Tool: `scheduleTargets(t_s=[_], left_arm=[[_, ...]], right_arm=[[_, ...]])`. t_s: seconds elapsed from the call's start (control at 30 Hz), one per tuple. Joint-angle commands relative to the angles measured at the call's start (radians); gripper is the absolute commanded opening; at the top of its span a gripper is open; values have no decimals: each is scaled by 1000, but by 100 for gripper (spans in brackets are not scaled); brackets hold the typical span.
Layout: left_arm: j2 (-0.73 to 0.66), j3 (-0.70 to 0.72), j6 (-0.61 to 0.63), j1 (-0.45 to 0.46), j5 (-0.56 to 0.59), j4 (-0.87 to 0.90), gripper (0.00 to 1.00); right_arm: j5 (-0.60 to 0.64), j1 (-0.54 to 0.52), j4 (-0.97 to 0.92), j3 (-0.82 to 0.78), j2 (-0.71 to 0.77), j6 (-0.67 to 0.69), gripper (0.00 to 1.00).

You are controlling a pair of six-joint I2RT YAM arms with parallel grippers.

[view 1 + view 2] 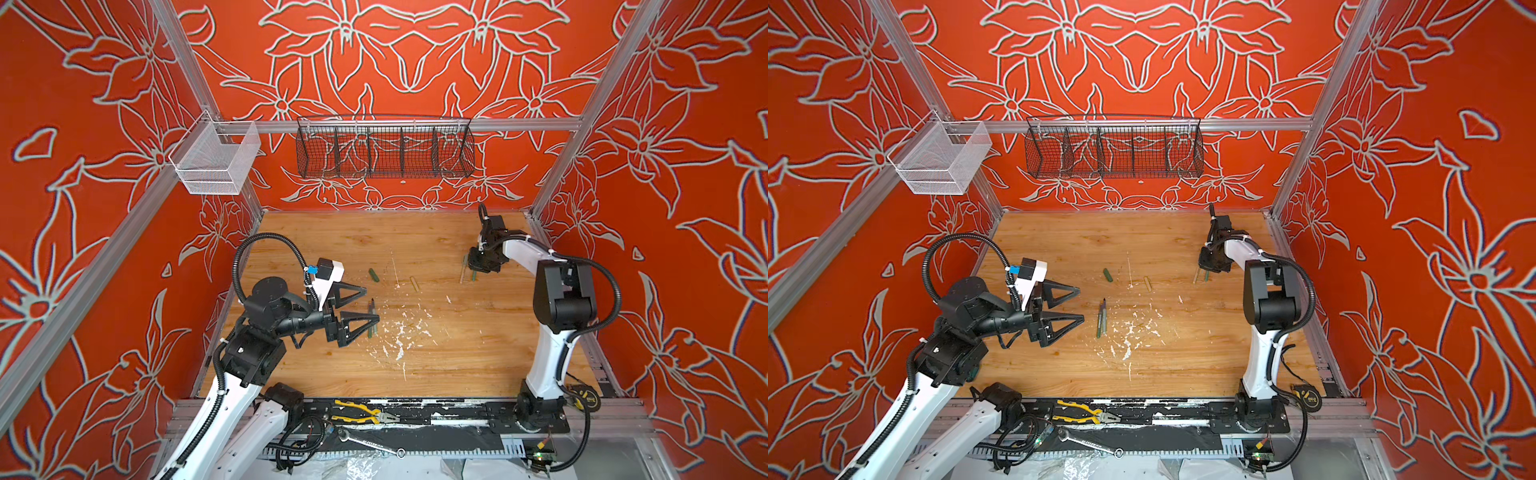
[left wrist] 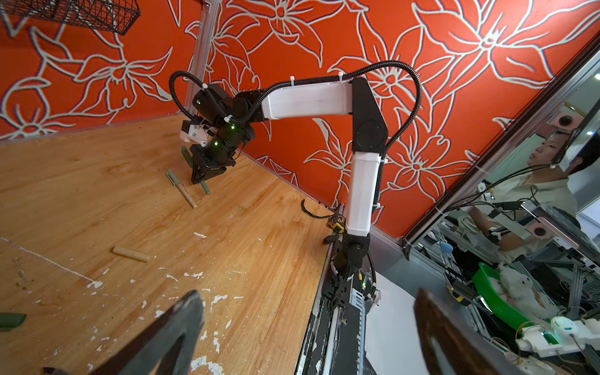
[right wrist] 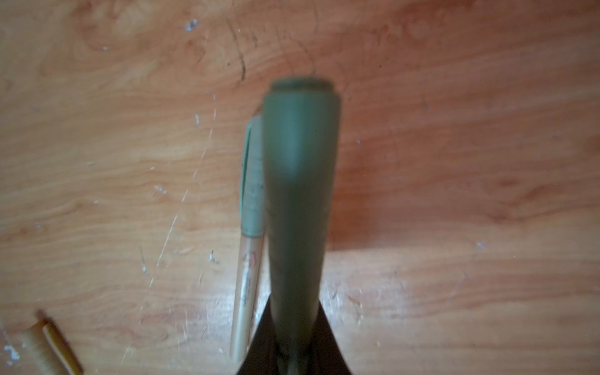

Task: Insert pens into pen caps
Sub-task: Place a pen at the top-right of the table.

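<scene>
My right gripper (image 1: 478,269) points down at the far right of the table, shut on a green pen (image 3: 298,194) that reaches the wood (image 2: 205,188). Beside it lies a tan pen (image 1: 462,270) with a pale green pen cap (image 3: 252,181) on one end. A dark green pen cap (image 1: 374,275) and a tan pen cap (image 1: 414,282) lie loose mid-table. Two green pens (image 1: 371,318) lie side by side, just past my left gripper (image 1: 372,304), which is open and holds nothing. Both top views show all of this.
Yellow-handled pliers (image 1: 361,411), a wrench (image 1: 370,442) and a tape measure (image 1: 588,397) sit along the front rail. A black wire basket (image 1: 384,149) and a white mesh basket (image 1: 216,160) hang high on the frame. White flecks (image 1: 399,332) mark the wood.
</scene>
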State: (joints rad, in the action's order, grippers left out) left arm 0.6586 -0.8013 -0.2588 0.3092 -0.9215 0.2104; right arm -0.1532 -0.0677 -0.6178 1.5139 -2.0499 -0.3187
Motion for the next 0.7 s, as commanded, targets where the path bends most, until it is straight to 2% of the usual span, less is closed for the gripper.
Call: scheduleTargets(t_s=[0.0, 0.1, 0.33, 0.43, 0.53, 0.63, 0.67], left_arm=[[-3, 4, -13, -6, -14, -47, 98], [-11, 13, -19, -7, -10, -60, 98], [12, 19, -43, -26, -40, -99, 98], [16, 22, -53, -33, -51, -111, 98], [14, 24, -54, -35, -39, -105, 98], [15, 15, -44, -35, -21, -68, 98], [15, 7, -33, -35, -8, -39, 98]], right_arm=[[14, -4, -69, 51, -41, -18, 11], [26, -6, -70, 50, -40, -30, 12], [20, -10, -41, -6, 19, -36, 39], [31, -18, -52, -7, 49, -29, 43], [52, -52, -51, -22, 111, -4, 49], [67, -116, -40, -57, 193, 38, 63], [59, -140, -37, -67, 218, 58, 64]])
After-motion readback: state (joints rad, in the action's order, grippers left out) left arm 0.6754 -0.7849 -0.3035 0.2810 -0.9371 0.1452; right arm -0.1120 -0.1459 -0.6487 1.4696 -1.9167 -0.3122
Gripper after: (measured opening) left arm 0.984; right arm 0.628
